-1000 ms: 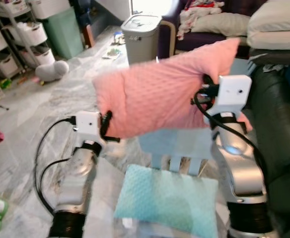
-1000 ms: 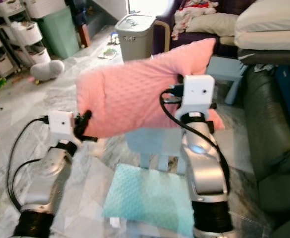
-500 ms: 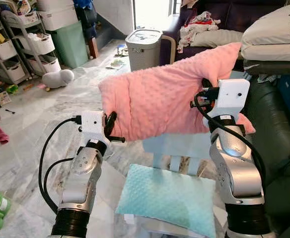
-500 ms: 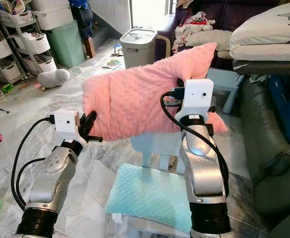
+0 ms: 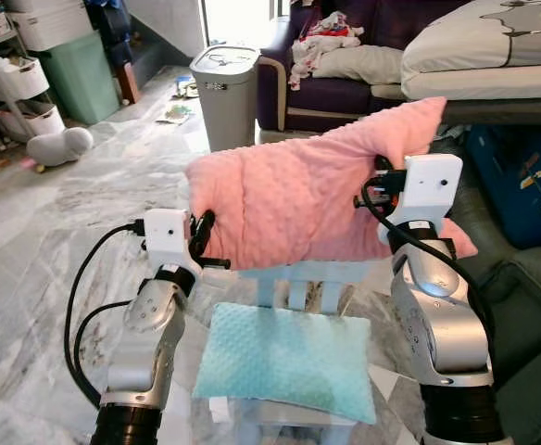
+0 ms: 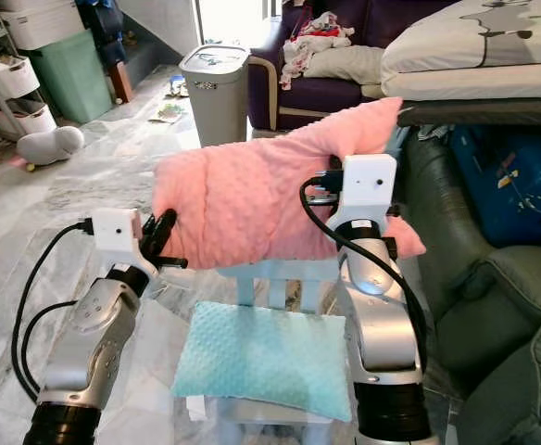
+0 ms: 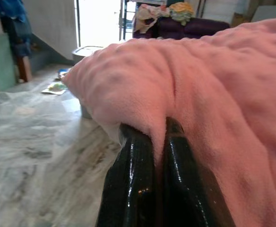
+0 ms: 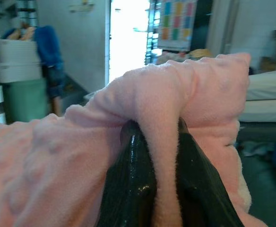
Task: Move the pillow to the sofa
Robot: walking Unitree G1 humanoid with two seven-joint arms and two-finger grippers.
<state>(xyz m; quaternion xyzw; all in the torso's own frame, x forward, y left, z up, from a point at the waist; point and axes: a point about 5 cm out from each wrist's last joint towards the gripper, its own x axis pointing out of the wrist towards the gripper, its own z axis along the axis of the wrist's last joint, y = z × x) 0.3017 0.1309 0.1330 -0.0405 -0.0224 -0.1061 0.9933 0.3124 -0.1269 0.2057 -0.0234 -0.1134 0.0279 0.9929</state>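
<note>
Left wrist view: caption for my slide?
Left pincer pinching a fold of the pink dimpled fleece pillow, held above the marble floor.

Two silver jointed arms, black ribbed cuffs at base. White boxy wrist housings, looped black cables. Glossy black fingers (image 7: 133, 189).

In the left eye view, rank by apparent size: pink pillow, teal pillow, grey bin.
1. pink pillow, largest.
2. teal pillow.
3. grey bin, smallest, though it stands farther from the camera, so true size is unsure.
</note>
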